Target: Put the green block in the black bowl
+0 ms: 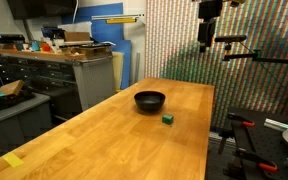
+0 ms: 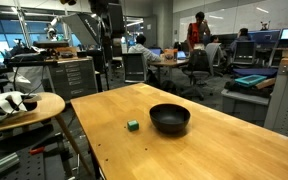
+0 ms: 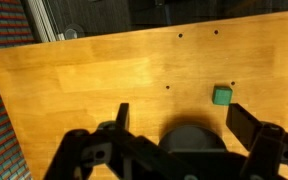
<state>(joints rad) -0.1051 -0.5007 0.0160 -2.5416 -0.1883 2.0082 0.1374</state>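
The green block (image 1: 169, 118) is a tiny dark green cube on the wooden table, just beside the black bowl (image 1: 150, 100); both show in both exterior views, block (image 2: 132, 126) and bowl (image 2: 170, 118). In the wrist view the block (image 3: 222, 95) lies beyond the right finger and the bowl (image 3: 189, 136) sits between the fingers, partly hidden by the gripper body. My gripper (image 3: 180, 120) is open and empty, held high above the table. In an exterior view the gripper (image 1: 207, 38) hangs well above the table's far end.
The wooden table (image 1: 104, 135) has its edges close around the objects. A round side table with clutter (image 2: 19, 105) stands by it. Cabinets (image 1: 54, 70) and a tripod arm (image 1: 254, 55) stand beyond the table. People sit at desks in the background (image 2: 199, 40).
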